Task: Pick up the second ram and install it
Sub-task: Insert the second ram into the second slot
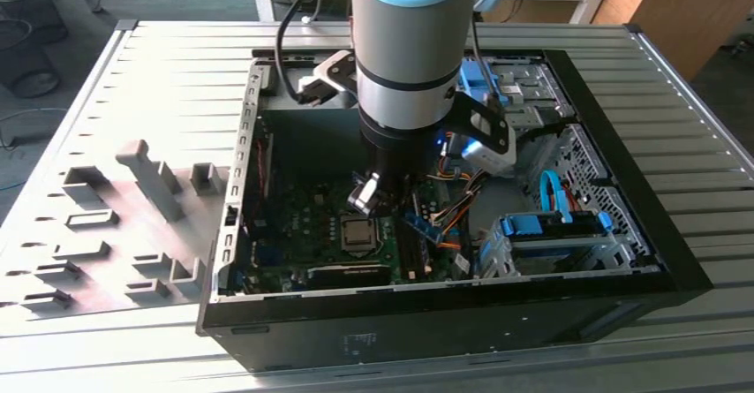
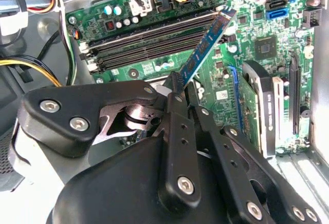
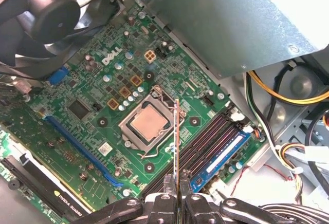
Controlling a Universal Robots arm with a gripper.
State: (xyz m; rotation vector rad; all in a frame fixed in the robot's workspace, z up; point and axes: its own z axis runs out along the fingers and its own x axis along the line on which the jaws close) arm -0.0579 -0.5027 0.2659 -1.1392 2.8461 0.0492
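Second wrist view shows the gripper clamped tight on the ram, which sticks out from the fingertips at a slant. Past it lie the long black slots on the green board, and the ram is up in the air over them, not pushed in. In the first wrist view a blue stick sits in the slot farthest from the silver chip.
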